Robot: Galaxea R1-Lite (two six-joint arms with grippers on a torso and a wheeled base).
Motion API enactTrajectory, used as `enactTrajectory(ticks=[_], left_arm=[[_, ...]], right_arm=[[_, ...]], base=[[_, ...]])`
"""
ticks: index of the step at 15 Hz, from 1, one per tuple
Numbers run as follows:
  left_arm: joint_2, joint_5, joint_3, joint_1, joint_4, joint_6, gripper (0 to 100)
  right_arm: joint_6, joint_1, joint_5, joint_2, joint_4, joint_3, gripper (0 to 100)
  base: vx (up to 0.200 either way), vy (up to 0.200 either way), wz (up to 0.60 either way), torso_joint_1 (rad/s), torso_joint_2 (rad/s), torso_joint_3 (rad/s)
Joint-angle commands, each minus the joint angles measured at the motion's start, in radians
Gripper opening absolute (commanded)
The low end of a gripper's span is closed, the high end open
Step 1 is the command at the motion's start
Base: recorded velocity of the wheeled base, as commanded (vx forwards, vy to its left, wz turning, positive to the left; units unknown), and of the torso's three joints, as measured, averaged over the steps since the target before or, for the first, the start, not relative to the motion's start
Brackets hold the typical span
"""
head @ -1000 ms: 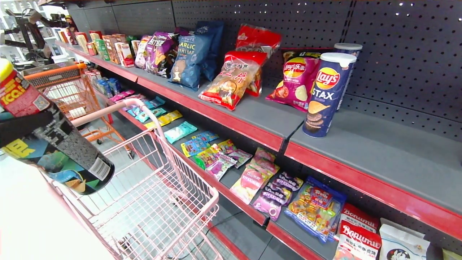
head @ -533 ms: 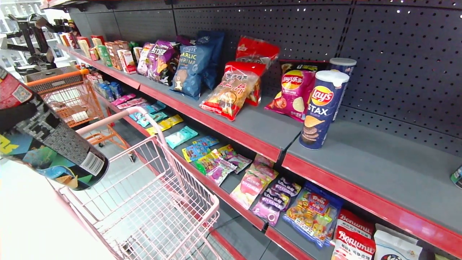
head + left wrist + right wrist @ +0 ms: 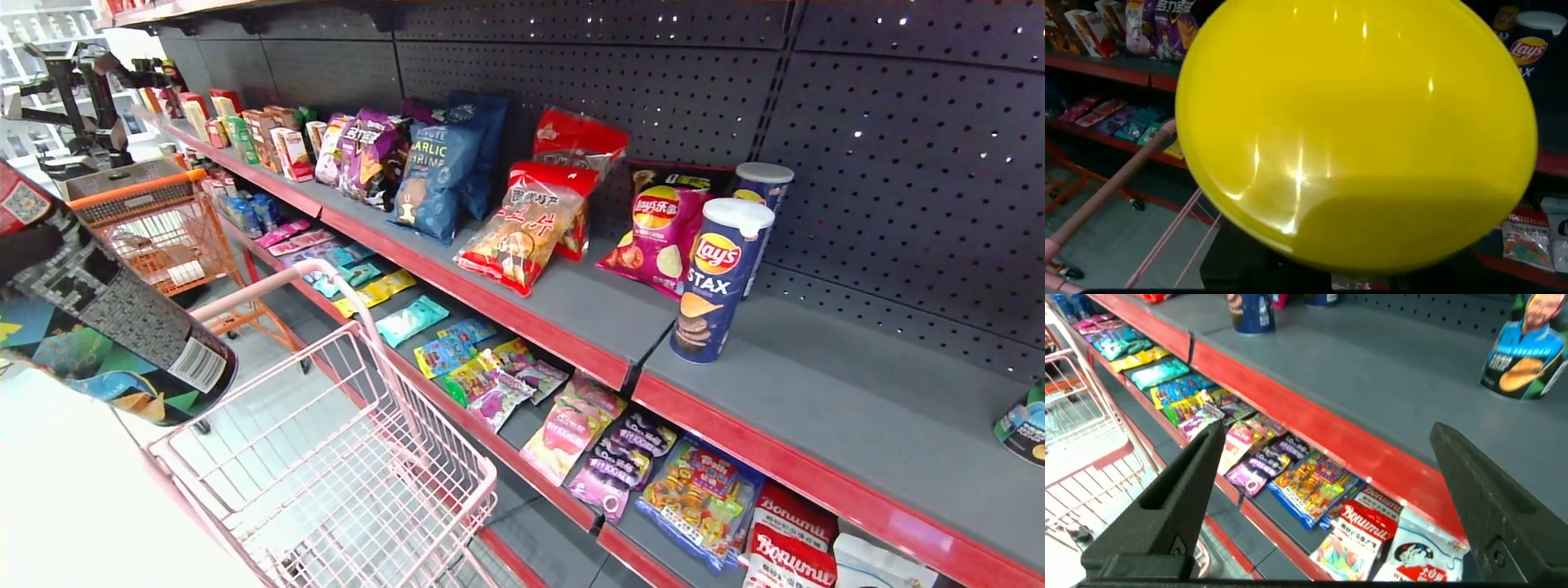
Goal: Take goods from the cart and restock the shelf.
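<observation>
My head camera has swung up and towards the right in the last second: every thing on the shelf (image 3: 824,384) sits lower and further left in the head view than it did, so that is my own look moving, not the goods. It has brought a green-labelled can (image 3: 1020,423) into sight at the far right of the upper board, where only bare grey showed before.

My left gripper (image 3: 28,249) stays clamped on the black chip canister (image 3: 122,335), one dark finger lying across its printed side. The canister is tilted, base end down, above the near corner of the pink cart (image 3: 483,478) and well apart from the shelf. Its yellow lid (image 3: 1355,131), visible at the head view's corner a second ago, has slid out of that picture. Measured against the cart rim, the canister now sits a little higher, so I judge I am lifting it clear.

My right gripper (image 3: 1328,437) hangs with its fingers spread wide and nothing between them, facing the shelf's red front edge.

Pick-up is done; placing is not. The open stretch between the blue Stax canister (image 3: 718,282) and the green can looks the natural spot
</observation>
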State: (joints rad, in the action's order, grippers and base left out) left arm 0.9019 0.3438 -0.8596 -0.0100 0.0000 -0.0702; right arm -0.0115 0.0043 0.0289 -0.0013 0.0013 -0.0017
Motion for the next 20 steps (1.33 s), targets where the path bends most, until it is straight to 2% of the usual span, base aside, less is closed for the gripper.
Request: enactTrajectory(ticks=[1, 10, 18, 20], left_arm=[[0.006, -0.003, 0.001, -0.002, 0.002, 0.001, 0], [0.022, -0.019, 0.004, -0.002, 0.002, 0.001, 0], [0.020, -0.022, 0.008, -0.004, 0.009, 0.001, 0], [0.020, -0.022, 0.008, -0.004, 0.009, 0.001, 0]], right_arm=[[-0.001, 0.000, 0.000, 0.001, 0.000, 0.000, 100], [0.005, 0.000, 0.000, 0.001, 0.000, 0.000, 100], [0.007, -0.001, 0.002, 0.001, -0.001, 0.000, 100], [0.007, -0.001, 0.002, 0.001, -0.001, 0.000, 100]], base=[[0.000, 0.000, 0.00, 0.159, -0.37, -0.203], [0.000, 0.000, 0.00, 0.157, -0.35, -0.189], [0.000, 0.000, 0.00, 0.005, -0.01, -0.003], [0.000, 0.000, -0.60, -0.002, 0.00, 0.002]])
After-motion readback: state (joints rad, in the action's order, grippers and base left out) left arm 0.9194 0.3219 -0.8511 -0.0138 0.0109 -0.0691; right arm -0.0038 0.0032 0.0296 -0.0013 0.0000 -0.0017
